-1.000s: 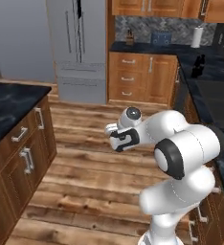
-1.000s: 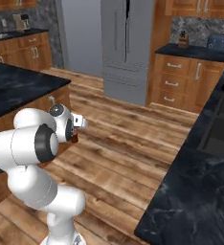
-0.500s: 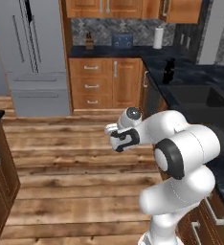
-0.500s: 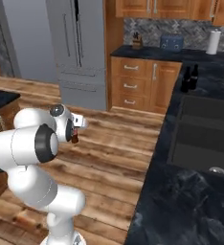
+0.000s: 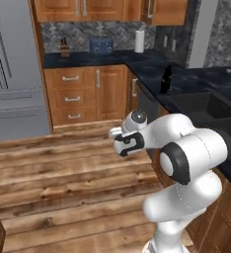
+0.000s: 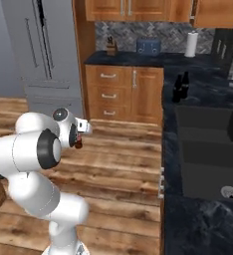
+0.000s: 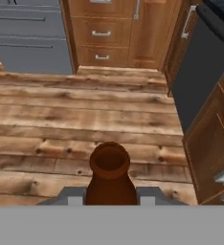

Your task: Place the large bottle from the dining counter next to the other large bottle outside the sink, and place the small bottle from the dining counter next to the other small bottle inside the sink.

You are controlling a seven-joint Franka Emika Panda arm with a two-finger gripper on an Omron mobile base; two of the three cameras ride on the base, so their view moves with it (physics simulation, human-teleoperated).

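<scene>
While riding folded over the wooden plank floor (image 5: pixel 63 168), facing a kitchen corner: grey refrigerator (image 5: pixel 14 89) standing far left, wooden drawer cabinets (image 6: pixel 123 92) running along the far wall beneath a black marbled counter (image 6: pixel 138 60), and that counter turning down the right side. Carrying the black double-basin sink (image 6: pixel 208 149) in that right-hand run, with a round steel drain (image 6: pixel 230 191) showing in the near basin. Holding a blue toaster (image 6: pixel 148 46), a knife block (image 6: pixel 110 47) and a white paper towel roll (image 6: pixel 190 44) on the far stretch of counter. Standing upright on the counter just beyond the sink's far end, two dark large bottles (image 6: pixel 180 87), close together and outside the basin.

Hanging tucked close to the arm's white body, well above the floor and left of the sink counter, the gripper (image 7: pixel 109 194) pinching the small bottle (image 7: pixel 109 177) between nearly closed fingers. Showing in the hand view as an amber-brown neck and open mouth rising between the fingertips, pointing out over the planks toward the cabinets. Peeking out as a small brown shape (image 6: pixel 78 144) just beneath the hand in the right base view.
</scene>
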